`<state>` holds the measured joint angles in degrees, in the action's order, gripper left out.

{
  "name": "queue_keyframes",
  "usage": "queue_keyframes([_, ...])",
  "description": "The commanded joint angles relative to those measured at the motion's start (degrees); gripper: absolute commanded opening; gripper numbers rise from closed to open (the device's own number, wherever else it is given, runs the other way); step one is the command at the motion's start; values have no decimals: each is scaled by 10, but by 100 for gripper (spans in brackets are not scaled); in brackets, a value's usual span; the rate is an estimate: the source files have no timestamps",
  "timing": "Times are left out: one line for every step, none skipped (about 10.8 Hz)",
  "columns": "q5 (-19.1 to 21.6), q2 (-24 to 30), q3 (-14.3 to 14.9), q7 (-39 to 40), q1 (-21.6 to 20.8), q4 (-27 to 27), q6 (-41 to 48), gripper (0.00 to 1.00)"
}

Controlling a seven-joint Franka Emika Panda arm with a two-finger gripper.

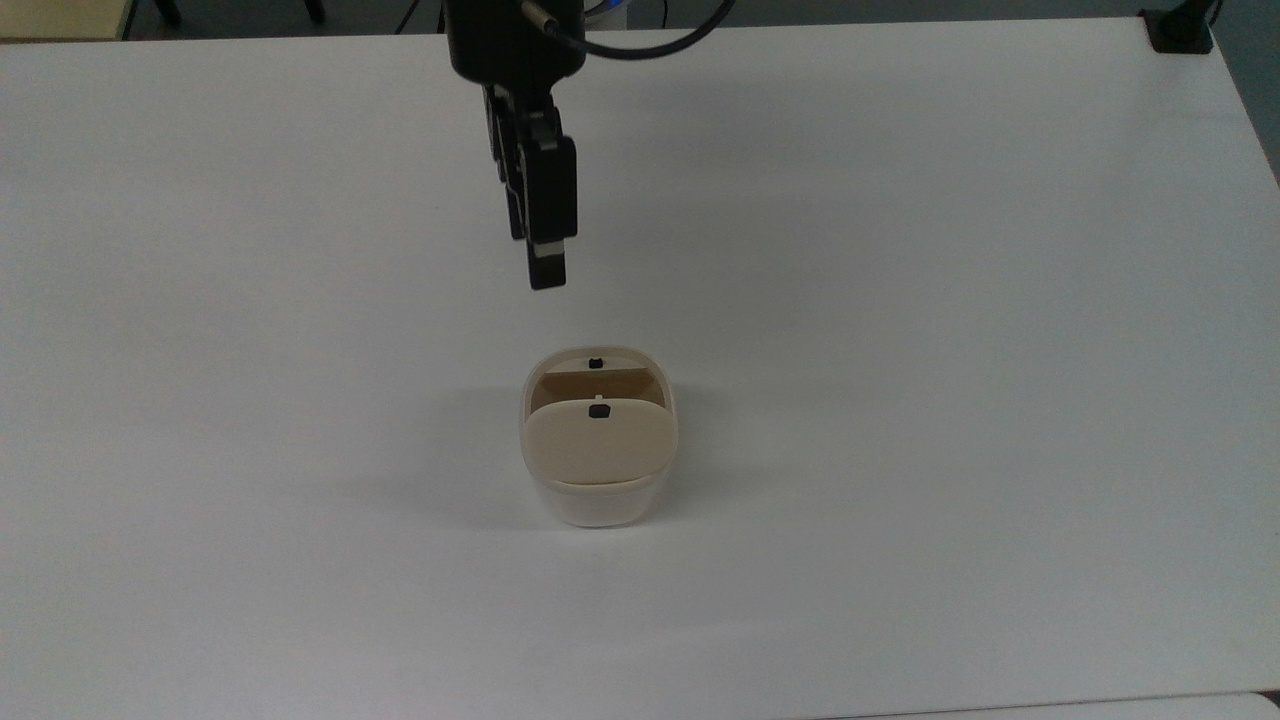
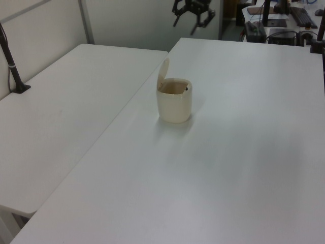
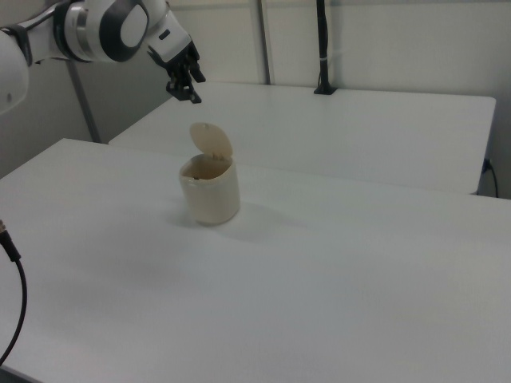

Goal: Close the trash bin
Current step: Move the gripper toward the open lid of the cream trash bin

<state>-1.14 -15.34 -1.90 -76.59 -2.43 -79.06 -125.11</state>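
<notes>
The trash bin (image 1: 598, 500) is a small cream-white tub standing near the middle of the white table (image 1: 900, 300). Its beige lid (image 1: 598, 445) stands raised on its hinge, and the bin's mouth is open. The lid carries a small black latch button (image 1: 598, 411). The bin (image 2: 175, 104) also appears in the left view and, as the bin (image 3: 209, 195), in the right view. My gripper (image 1: 538, 262) hangs in the air beyond the bin, well apart from it, toward the top view's upper edge. In the left view the gripper (image 2: 185, 26) is open with nothing between its fingers. The right view has the gripper (image 3: 190, 90) up and left of the lid.
A second white table (image 2: 66, 101) adjoins on the left view's left, with a black post (image 2: 12, 66) clamped to it. Another black post (image 3: 322, 48) stands on the far table in the right view. A black clamp (image 1: 1180, 30) sits at the top view's upper right corner.
</notes>
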Motion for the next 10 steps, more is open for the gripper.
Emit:
queue_keyframes([-4, -56, 62, -58, -56, 57, -75, 11])
queue_keyframes([-4, -75, 82, -66, -73, 72, -91, 0])
queue_keyframes([-4, -102, 108, -69, -94, 93, -98, 0])
queue_keyframes([-4, -119, 117, -70, -109, 95, -99, 0])
queue_keyframes([-5, -128, 117, -70, -117, 95, -99, 0])
queue_keyframes([-7, -130, 117, -69, -126, 91, -99, 0])
queue_keyframes([-8, -130, 118, -69, -135, 87, -98, 0])
queue_keyframes([-9, -132, 118, -69, -137, 85, -98, 0])
queue_keyframes([-10, -133, 118, -68, -137, 78, -98, 0])
queue_keyframes([-18, -139, 118, -69, -137, 75, -98, 0])
